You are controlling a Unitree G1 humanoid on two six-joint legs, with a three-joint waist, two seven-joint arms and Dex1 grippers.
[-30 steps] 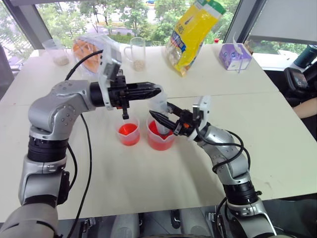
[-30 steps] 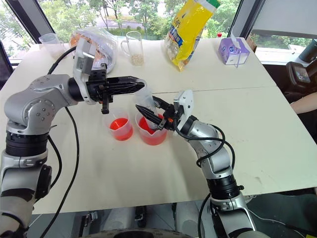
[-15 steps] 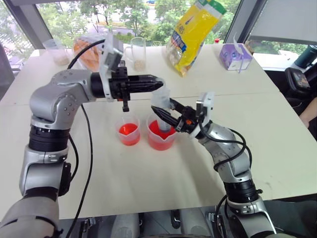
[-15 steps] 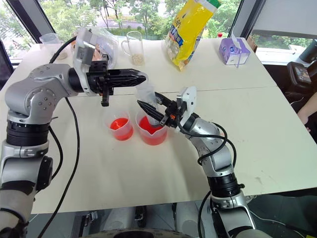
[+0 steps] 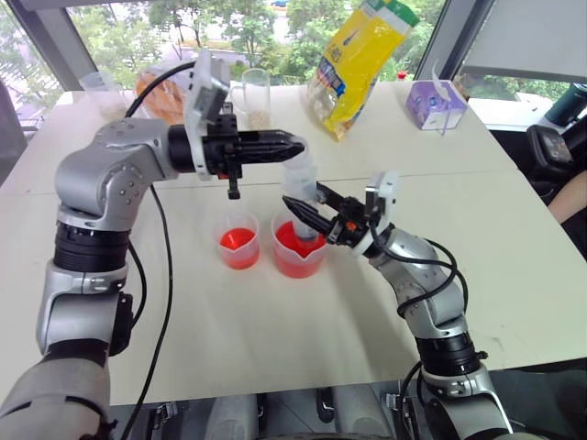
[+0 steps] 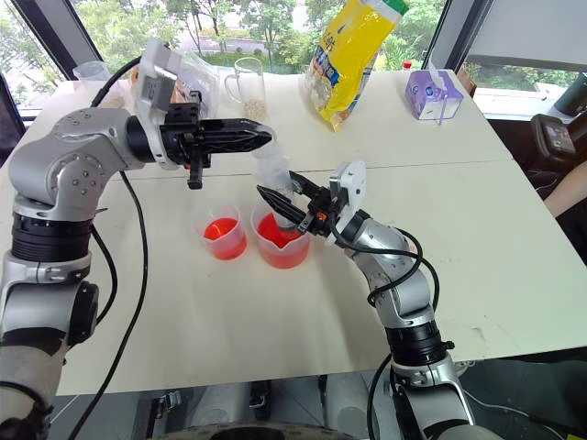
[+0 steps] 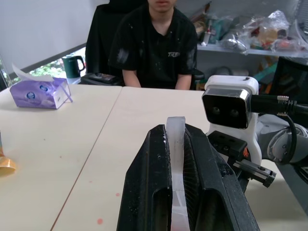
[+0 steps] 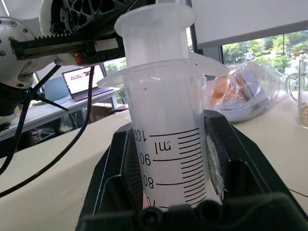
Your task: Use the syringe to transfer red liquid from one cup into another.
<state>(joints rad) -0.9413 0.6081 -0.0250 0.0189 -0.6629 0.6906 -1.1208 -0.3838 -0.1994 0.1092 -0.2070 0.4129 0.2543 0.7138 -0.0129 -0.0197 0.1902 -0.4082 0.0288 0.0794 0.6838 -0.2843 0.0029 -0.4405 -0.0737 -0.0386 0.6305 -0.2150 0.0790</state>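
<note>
The syringe (image 5: 301, 181) stands upright over the larger clear beaker (image 5: 298, 257), which holds red liquid (image 5: 295, 263). My right gripper (image 5: 296, 210) is shut on its clear barrel (image 8: 169, 159). My left gripper (image 5: 295, 145) reaches in level from the left and is shut on the white plunger head (image 7: 175, 154) at the top. The syringe's tip is hidden behind the right gripper. The smaller clear cup (image 5: 238, 247) stands just left of the beaker and also holds red liquid.
At the back of the table are a yellow bag (image 5: 358, 60), a purple tissue box (image 5: 433, 103), a handled glass mug (image 5: 255, 96), a clear bag with orange contents (image 5: 160, 92) and a small cup (image 5: 105, 96). A person (image 7: 156, 43) sits beyond the table's right side.
My left gripper has risen a little with the plunger head, drawing the plunger up out of the barrel. The right gripper has held the barrel in place over the beaker.
</note>
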